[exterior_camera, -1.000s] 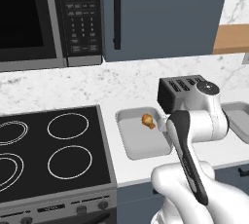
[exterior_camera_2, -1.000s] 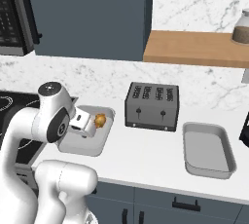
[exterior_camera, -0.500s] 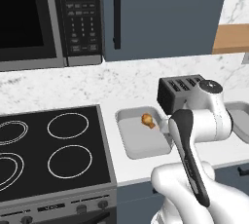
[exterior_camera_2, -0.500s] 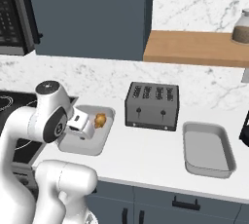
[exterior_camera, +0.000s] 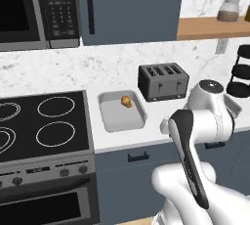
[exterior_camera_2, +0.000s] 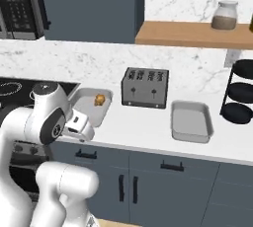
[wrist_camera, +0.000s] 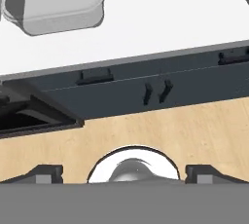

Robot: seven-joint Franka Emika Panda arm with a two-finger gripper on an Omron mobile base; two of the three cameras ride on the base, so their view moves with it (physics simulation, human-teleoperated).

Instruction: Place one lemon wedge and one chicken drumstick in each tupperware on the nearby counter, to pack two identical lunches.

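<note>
One light-grey tupperware lies on the counter beside the stove, with a golden-brown chicken drumstick in its far end; the same tupperware and drumstick appear in the left base view. A second tupperware lies empty to the right of the toaster. My gripper is open with nothing between its widely spread fingertips. It points down past the counter's front edge at the cabinet fronts and floor, with a tupperware at the hand view's top left. The lemon wedge is out of view.
A dark toaster stands between the two trays. The stove is at the left, a microwave above it. A wooden shelf with a jar and a black stacked rack are at the right.
The whole picture has shifted and shrunk, so the base has driven back from the counter. The hand has come off the tray with the drumstick and now hangs at the counter's front edge.
</note>
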